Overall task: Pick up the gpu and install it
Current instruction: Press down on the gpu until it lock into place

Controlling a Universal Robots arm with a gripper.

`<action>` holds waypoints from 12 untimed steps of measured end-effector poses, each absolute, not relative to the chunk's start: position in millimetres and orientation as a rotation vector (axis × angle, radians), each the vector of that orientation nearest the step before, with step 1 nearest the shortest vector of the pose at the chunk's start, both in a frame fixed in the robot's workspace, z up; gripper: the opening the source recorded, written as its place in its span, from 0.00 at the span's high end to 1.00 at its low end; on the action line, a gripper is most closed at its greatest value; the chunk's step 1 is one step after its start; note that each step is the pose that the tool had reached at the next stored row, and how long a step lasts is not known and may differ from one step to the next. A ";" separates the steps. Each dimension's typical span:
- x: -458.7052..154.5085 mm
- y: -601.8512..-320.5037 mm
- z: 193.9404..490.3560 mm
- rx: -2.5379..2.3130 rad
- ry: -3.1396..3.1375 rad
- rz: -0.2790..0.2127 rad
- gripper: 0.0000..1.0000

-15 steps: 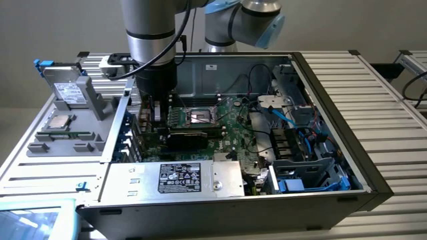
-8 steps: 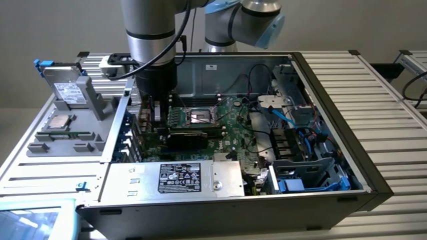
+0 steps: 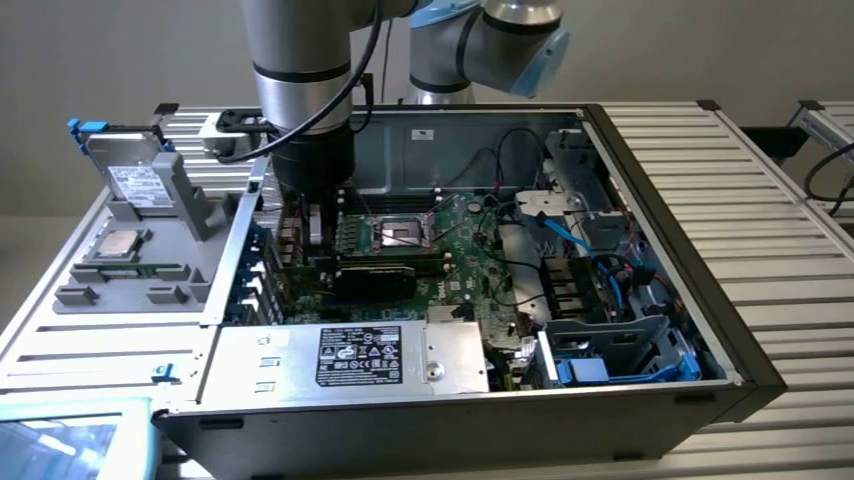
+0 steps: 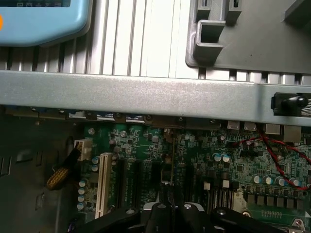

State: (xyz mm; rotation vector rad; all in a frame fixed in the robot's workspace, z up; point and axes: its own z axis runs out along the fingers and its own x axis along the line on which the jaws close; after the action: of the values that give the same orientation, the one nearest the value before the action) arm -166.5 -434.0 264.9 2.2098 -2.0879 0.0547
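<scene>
The open computer case (image 3: 667, 200) lies on its side with the green motherboard (image 3: 461, 245) facing up. My gripper (image 3: 310, 212) reaches down into the case at the exterior view's left, close to the case wall. It is shut on nothing, and the gpu stands on edge on the board. In the wrist view the gpu (image 4: 172, 160) shows as a thin edge running out from under the fingers, over the black expansion slots (image 4: 133, 179) and beside a white slot (image 4: 102, 184).
The case's metal wall (image 4: 146, 97) runs close in front of the card. A grey fixture tray (image 3: 80, 300) outside holds a processor (image 3: 120, 243) and a drive (image 3: 134, 182). The power supply (image 3: 347, 355), red and black cables (image 4: 282, 160) and blue drive cages (image 3: 601, 365) crowd the case.
</scene>
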 end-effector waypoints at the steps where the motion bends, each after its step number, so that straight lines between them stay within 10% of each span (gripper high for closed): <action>1: -166.5 -434.0 265.0 2.210 -2.088 0.055 0.88; 12: -166.5 -433.9 262.4 2.210 -2.089 0.054 0.88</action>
State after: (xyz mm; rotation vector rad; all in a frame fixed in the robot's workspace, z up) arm -166.5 -433.9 262.4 2.2102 -2.0886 0.0539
